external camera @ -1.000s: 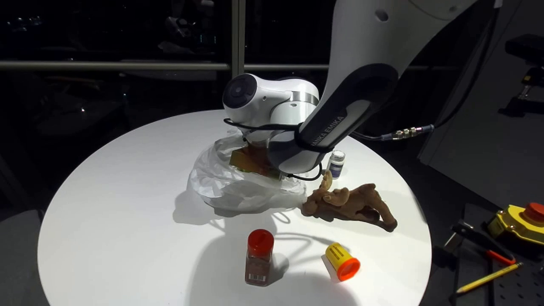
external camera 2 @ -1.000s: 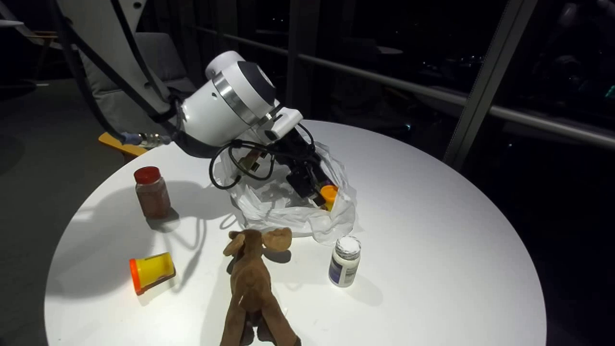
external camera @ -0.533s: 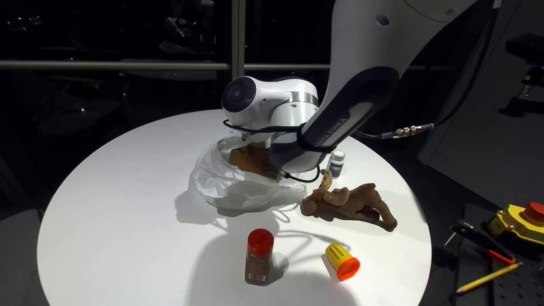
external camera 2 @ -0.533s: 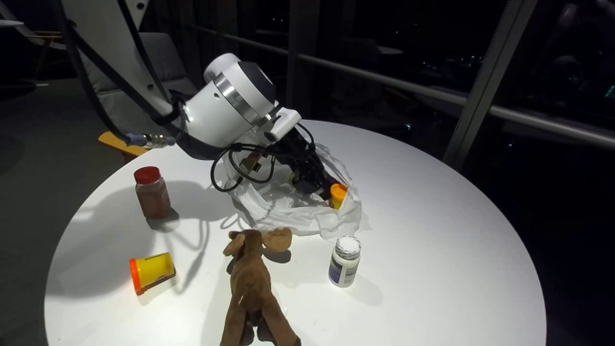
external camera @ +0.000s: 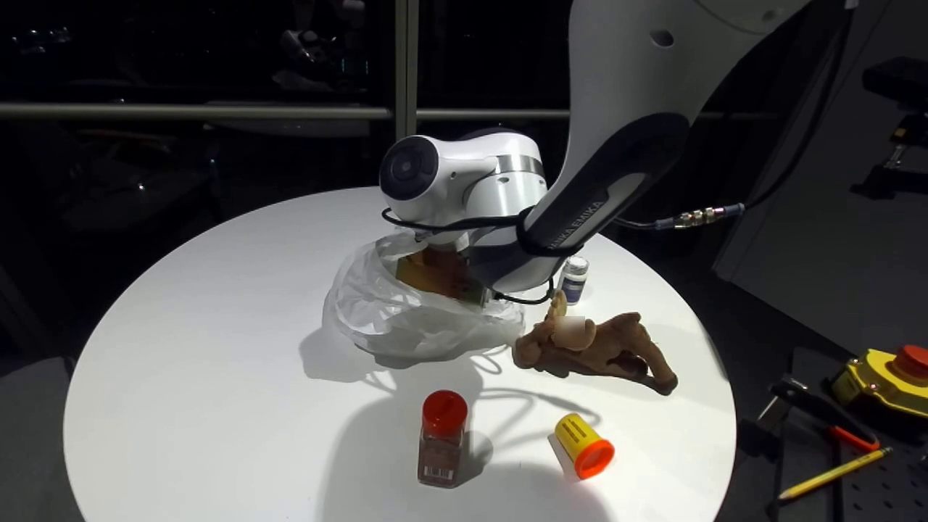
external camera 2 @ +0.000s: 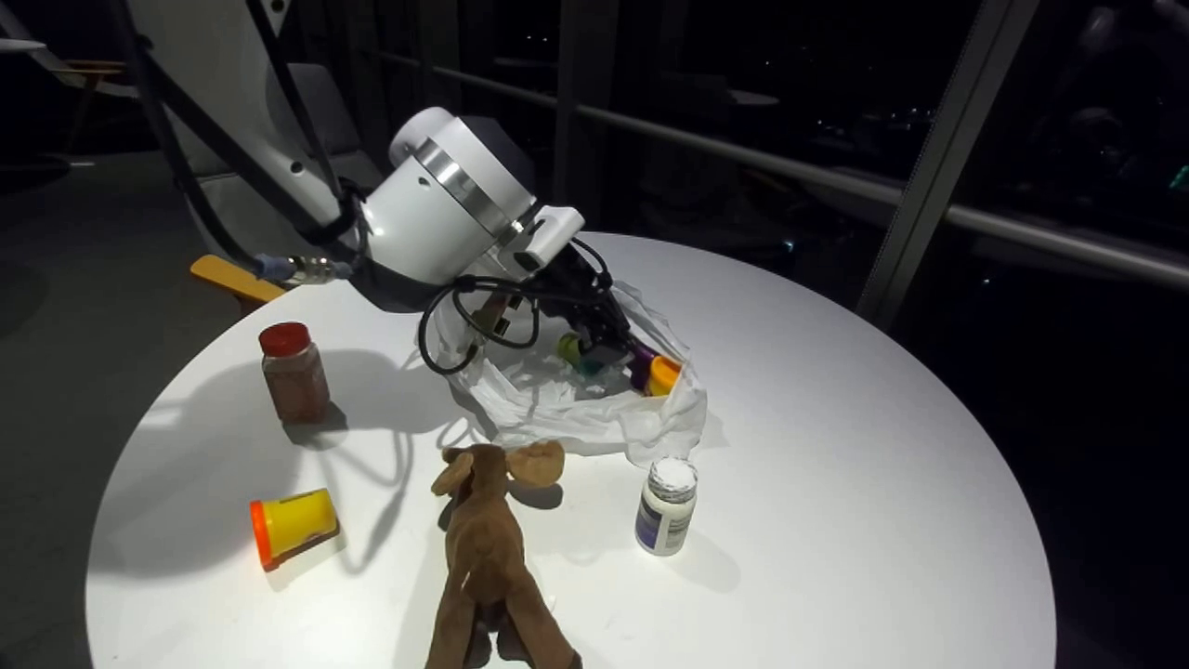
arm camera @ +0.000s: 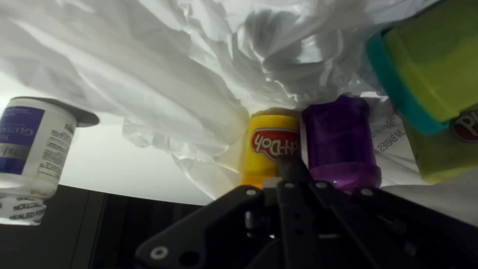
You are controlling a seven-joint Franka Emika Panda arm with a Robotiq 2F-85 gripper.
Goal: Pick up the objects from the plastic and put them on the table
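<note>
In an exterior view, left to right on the white table (external camera 2: 836, 483): a yellow tub (external camera 2: 299, 520) on its side, an upright red-lidded jar (external camera 2: 299, 381), a brown soft toy (external camera 2: 488, 548) lying, then the plastic bag (external camera 2: 557, 420). Inside the bag come a green tub (external camera 2: 568, 348), the gripper (arm camera: 294, 168), its jaws closed together, a purple tub (external camera 2: 641, 360) and a second yellow tub (external camera 2: 663, 375). A white bottle (external camera 2: 665, 516) stands near the bag.

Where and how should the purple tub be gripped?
Likely across the purple tub near its rim, from the rim end, which in the wrist view points toward the shut end effector. That tub is rounded, but the yellow tub crowds one flank, so a jaw may need easing between them.
</note>
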